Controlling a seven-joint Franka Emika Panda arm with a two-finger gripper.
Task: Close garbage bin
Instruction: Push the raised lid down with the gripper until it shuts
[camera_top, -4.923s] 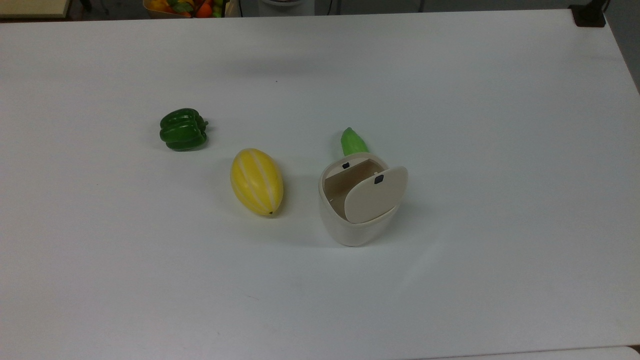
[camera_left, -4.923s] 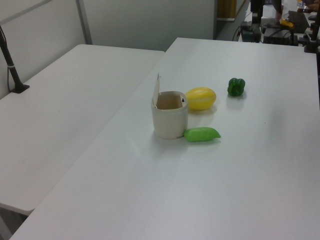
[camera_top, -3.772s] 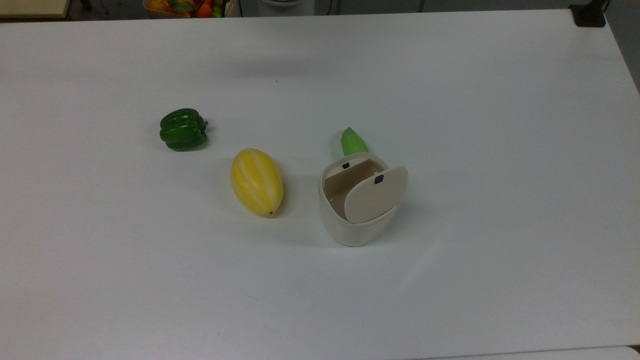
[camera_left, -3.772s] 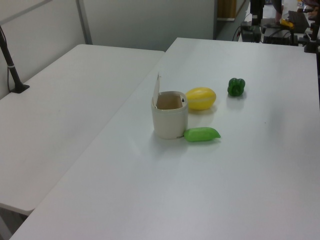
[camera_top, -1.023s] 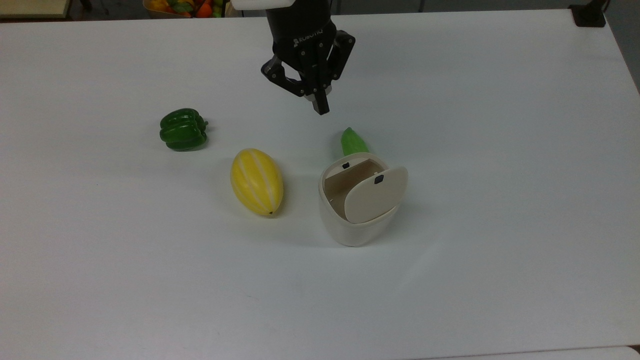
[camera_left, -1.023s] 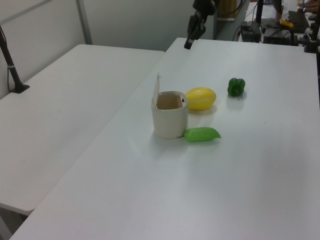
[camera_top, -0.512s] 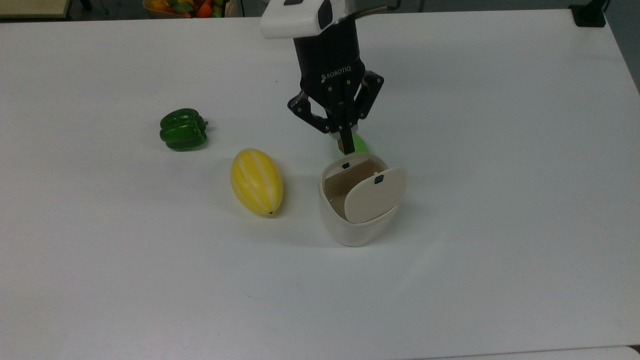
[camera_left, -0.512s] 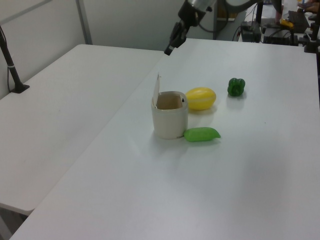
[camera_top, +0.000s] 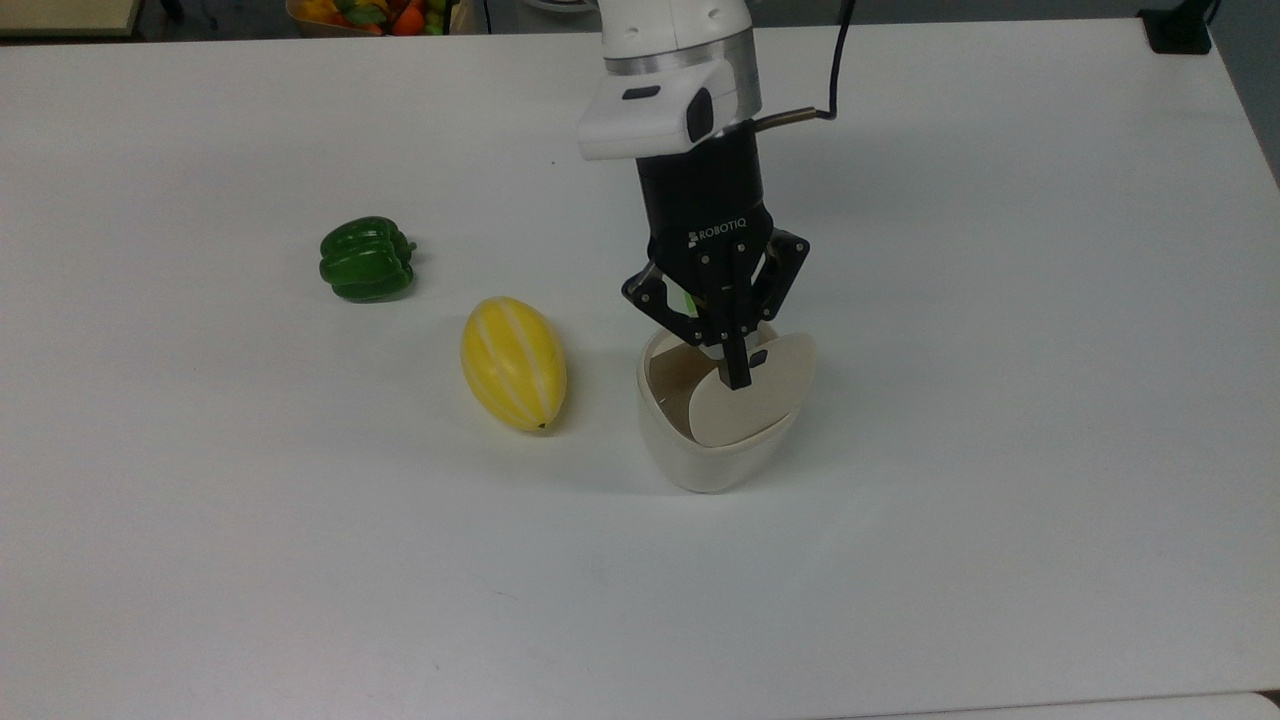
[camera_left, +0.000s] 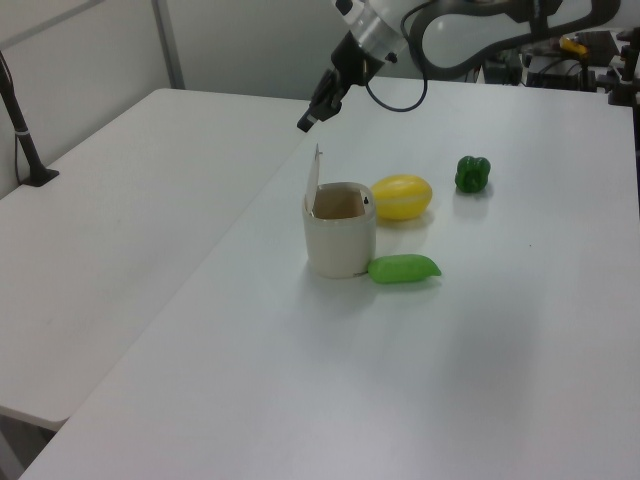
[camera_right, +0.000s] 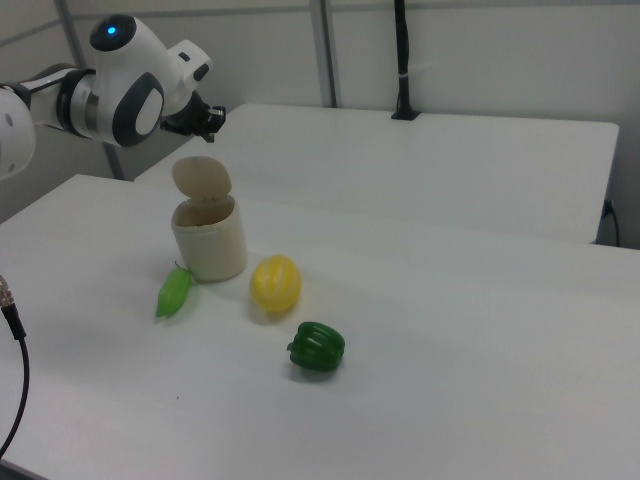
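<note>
The garbage bin (camera_top: 700, 445) is a cream-white tub standing on the white table, with its beige lid (camera_top: 755, 395) swung up and upright, so the inside shows. In the left view the lid (camera_left: 313, 176) stands at the bin's (camera_left: 340, 240) left rim. My gripper (camera_top: 738, 378) hangs over the bin with its black fingers pressed together and nothing between them. In the left view the gripper (camera_left: 303, 126) is a little above the lid's top edge and apart from it. The right view shows the gripper (camera_right: 217, 118) just above the lid (camera_right: 202, 180).
A yellow melon (camera_top: 513, 362) lies close to the bin at the top view's left, and a green pepper (camera_top: 366, 259) further left. A light green pod (camera_left: 403, 268) lies against the bin's base. A second table (camera_left: 120, 210) adjoins, with a black post (camera_left: 25, 135).
The arm came in from the top view's far edge and moved toward the bin; the gripper now sits over the lid. The bin, lid and vegetables have not moved.
</note>
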